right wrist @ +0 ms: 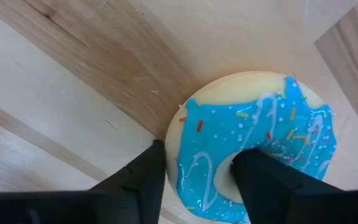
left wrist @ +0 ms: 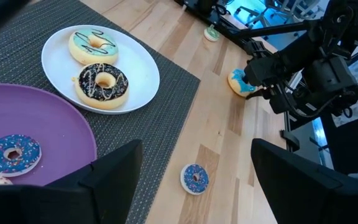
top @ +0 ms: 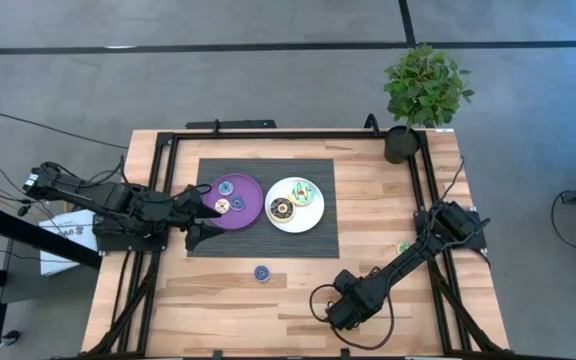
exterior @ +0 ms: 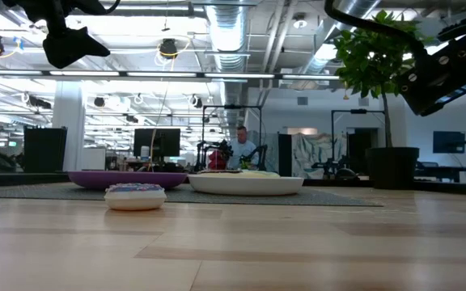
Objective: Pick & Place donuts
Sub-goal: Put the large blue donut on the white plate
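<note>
1. High view: left pincer (top: 206, 215), spread, hovers at the purple plate (top: 251, 211)'s near edge, ready to serve it; right pincer (top: 334, 312) is low on the surface (top: 218, 300), well off the mat (top: 313, 240).
2. Low view: small blue donut (exterior: 135, 196) lies alone before the purple plate.
3. Left wrist view: brown donut (left wrist: 103, 84) and green donut (left wrist: 93, 43) share the white plate (left wrist: 140, 65).
4. Right wrist view: right pincer straddles the cyan donut (right wrist: 257, 149)'s rim, one finger in the hole, narrowing to pinch it.

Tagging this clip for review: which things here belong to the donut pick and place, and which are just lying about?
Job:
cyan donut, right hand closing around it
blue donut on the bare wood
donuts on the purple plate and white plate
left hand, open

Lying about:
potted plant
grey mat
</note>
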Available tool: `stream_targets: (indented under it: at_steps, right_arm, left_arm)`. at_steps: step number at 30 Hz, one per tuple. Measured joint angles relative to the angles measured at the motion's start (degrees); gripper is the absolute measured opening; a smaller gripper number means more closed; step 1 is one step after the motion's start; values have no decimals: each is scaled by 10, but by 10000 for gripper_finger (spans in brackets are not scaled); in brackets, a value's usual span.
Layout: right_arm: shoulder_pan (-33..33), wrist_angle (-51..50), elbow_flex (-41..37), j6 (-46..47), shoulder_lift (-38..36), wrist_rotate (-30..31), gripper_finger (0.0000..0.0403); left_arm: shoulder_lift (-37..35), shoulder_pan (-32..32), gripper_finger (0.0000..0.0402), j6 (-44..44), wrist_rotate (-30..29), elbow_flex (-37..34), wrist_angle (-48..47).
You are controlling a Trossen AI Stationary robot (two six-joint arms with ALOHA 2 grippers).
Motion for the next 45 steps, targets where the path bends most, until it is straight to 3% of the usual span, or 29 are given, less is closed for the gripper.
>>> stream_targets:
  at_steps: [8, 18, 28, 45]
  right_arm:
    - [0, 1, 0, 0, 0, 0, 145]
    - [0, -2, 0, 0, -4, -1, 142]
    - [-11, -72, 37, -16, -4, -9, 132]
    - [-157, -97, 111, -199, -4, 39, 123]
  left_arm:
    - [0, 0, 295, 1, 0, 0, 0]
    - [0, 0, 295, 1, 0, 0, 0]
    - [0, 0, 295, 2, 1, 0, 0]
    - [-1, 0, 295, 57, 15, 0, -1]
